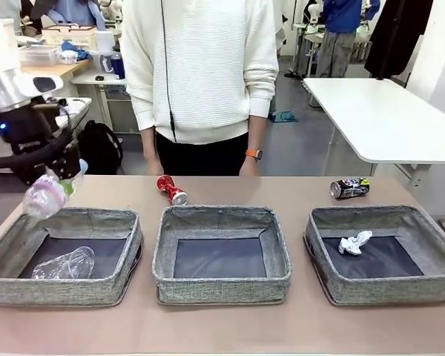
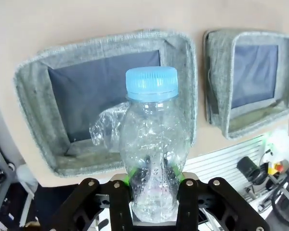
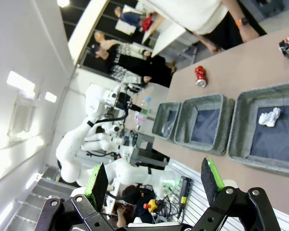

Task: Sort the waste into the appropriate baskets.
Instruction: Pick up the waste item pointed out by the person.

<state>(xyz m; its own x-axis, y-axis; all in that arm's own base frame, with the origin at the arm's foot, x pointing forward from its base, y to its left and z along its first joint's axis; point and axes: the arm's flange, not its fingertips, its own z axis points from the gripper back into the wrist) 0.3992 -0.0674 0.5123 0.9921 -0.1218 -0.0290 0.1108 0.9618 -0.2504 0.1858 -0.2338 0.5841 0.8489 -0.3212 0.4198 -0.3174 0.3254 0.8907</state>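
Tan desk (image 1: 222, 326) carries three grey woven baskets (image 1: 222, 278). Near its left edge the left claw (image 1: 55, 180) clamps the small clear bottle (image 1: 48, 194) above the left basket (image 1: 59, 285); the wrist view adds its ridged blue cap (image 2: 151, 83). Right claw (image 3: 154, 178) gapes, empty.

Lab workspace: white worktable (image 1: 386, 119), cluttered bench (image 1: 48, 72), people behind.
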